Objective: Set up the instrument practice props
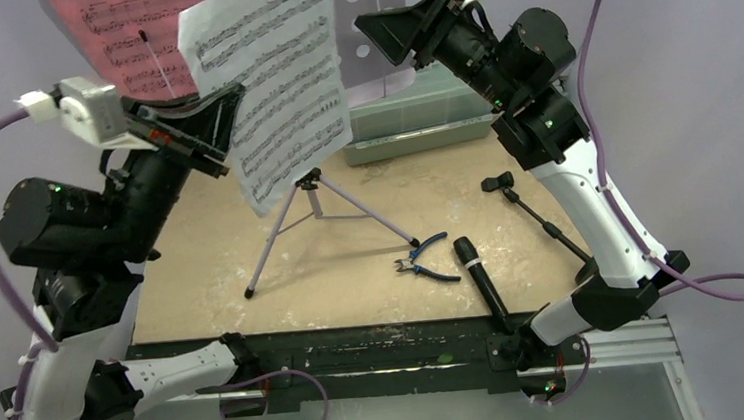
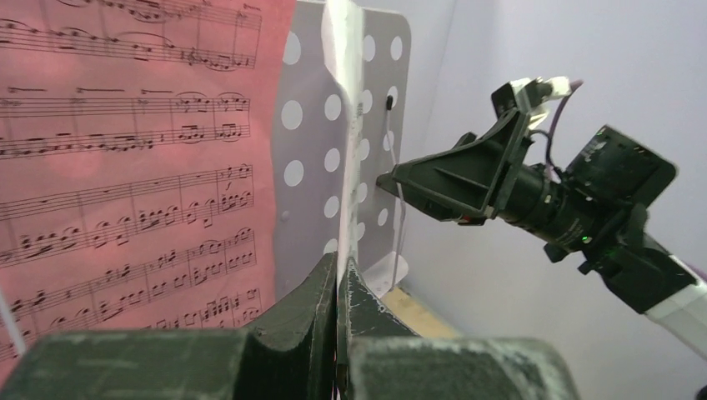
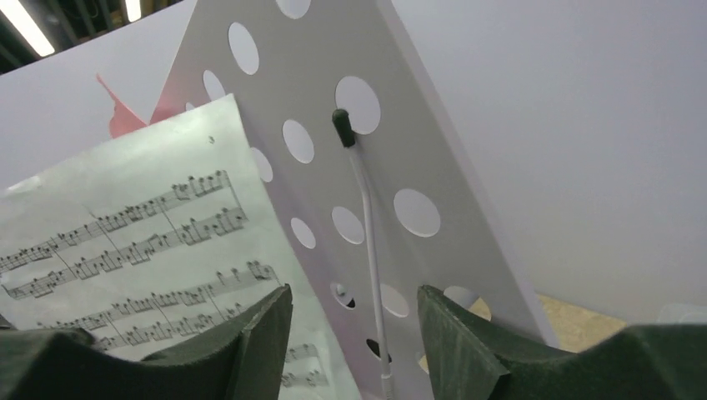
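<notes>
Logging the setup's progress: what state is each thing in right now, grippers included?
music stand: upright on its tripod.
pink sheet: resting on the music stand.
white sheet: held up in front of the music stand.
microphone: lying on the table.
black round-based stand: lying on the table.
pliers: lying flat, handles apart.
toolbox: lid on.
left gripper: shut on white sheet.
right gripper: open.

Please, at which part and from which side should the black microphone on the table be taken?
Take the microphone at the middle of its slim shaft, coming straight down from above and closing across its length. It lies flat and free on both sides there; the pliers lie apart on its left.
</notes>
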Available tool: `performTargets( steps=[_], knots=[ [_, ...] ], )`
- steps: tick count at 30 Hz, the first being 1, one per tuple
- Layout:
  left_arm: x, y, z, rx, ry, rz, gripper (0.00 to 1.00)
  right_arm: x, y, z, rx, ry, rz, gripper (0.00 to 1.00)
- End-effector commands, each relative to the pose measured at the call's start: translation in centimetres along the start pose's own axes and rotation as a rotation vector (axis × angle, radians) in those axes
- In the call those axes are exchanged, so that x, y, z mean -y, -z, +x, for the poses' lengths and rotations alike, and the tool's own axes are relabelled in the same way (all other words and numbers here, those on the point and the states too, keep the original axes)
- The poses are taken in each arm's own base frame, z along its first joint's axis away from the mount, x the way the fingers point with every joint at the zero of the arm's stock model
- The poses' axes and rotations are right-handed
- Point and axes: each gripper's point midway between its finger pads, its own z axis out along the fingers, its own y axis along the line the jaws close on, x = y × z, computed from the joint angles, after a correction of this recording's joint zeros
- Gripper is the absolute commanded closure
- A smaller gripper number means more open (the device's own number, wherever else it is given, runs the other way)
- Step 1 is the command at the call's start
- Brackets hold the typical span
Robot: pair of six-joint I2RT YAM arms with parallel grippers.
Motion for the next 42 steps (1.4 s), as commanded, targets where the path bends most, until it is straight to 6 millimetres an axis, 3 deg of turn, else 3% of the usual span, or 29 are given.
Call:
performTargets(
  steps=[1, 6, 22, 36, 42],
  knots=[
    [-0.9, -1.7, -0.5, 0.013, -0.107, -0.057, 1.0, -1.9, 0.2, -3.1, 0.088, 0.022, -0.048, 0.44],
    [-1.2, -3.6, -0.8, 0.024, -0.158, -0.099, 1.0, -2.2, 0.1, -3.2, 0.098, 0.022, -0.069, 0.58],
    [-2.3, -5.0, -6.3, 0.226, -0.161, -0.2, 1.0, -2.1, 0.1, -3.4, 0.122, 0.025, -0.081, 1.0],
    [-1.2, -7.8, -6.3, 0.289, -0.191, -0.183, 1.0, -3.2, 0.9, -3.6, 0.171, 0.073, -0.168, 1.0],
    [-1.3, -8.3, -5.3, 0.298, -0.184, -0.197, 1.0, -3.4, 1.3, -3.6, 0.192, 0.089, -0.194, 1.0]
  ],
)
